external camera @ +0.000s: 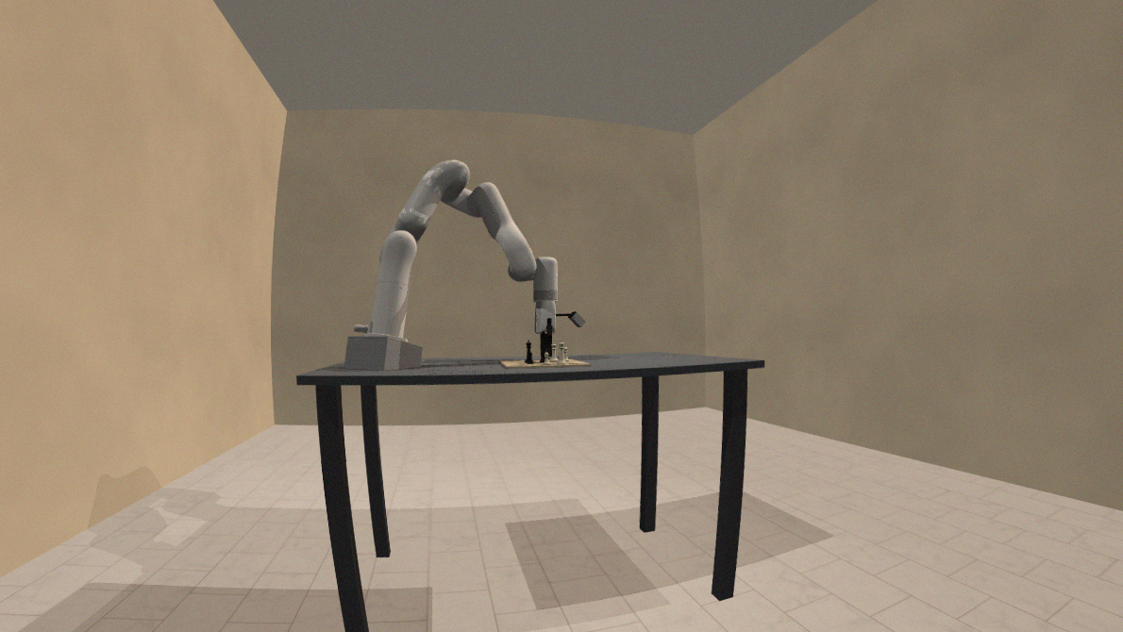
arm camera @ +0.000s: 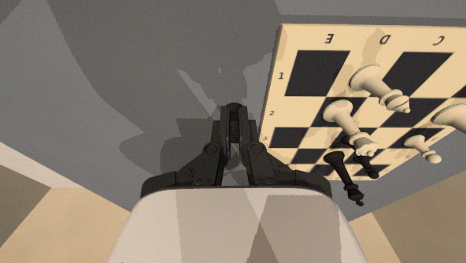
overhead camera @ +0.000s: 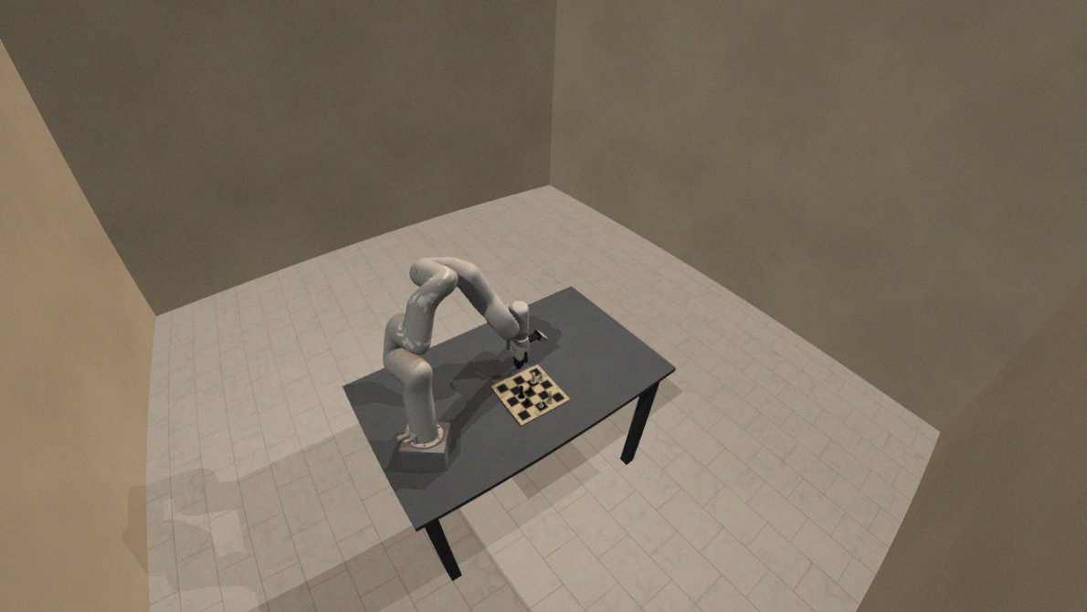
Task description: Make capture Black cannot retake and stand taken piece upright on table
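Already the gripper [arm camera: 234,118] is clamped on a dark chess piece [arm camera: 234,105], holding it low over the grey table [overhead camera: 600,357] just beside the board's [arm camera: 409,37] E-file edge, off the board. Whether its base touches the table I cannot tell. By my judgement the taken piece is lifted away but not yet released upright; left to do is letting go, then moving the white capturing piece onto the vacated square
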Robot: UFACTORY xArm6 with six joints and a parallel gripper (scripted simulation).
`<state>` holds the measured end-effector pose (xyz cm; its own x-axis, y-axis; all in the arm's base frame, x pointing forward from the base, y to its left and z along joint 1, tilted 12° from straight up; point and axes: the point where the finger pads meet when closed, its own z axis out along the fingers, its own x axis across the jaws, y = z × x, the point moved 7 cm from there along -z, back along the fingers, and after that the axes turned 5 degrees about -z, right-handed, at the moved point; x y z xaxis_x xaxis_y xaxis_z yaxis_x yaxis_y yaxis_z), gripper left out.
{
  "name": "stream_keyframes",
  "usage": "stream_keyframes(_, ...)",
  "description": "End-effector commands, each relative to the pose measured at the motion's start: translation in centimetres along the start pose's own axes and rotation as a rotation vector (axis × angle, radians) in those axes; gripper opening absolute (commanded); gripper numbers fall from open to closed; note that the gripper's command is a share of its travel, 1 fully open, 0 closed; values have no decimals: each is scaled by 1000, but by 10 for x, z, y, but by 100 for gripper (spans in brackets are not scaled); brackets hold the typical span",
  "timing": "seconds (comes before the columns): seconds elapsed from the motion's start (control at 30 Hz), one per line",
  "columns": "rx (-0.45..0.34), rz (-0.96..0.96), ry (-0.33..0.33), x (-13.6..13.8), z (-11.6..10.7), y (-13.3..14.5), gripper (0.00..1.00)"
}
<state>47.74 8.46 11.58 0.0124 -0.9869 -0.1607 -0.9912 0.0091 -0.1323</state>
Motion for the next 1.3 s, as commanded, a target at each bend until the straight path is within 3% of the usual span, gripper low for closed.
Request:
stream_keyframes(0.0, 4, 0, -1, 0, -1, -1, 0)
stream_keyframes(1.27, 4, 0, 0, 0, 2, -1, 0)
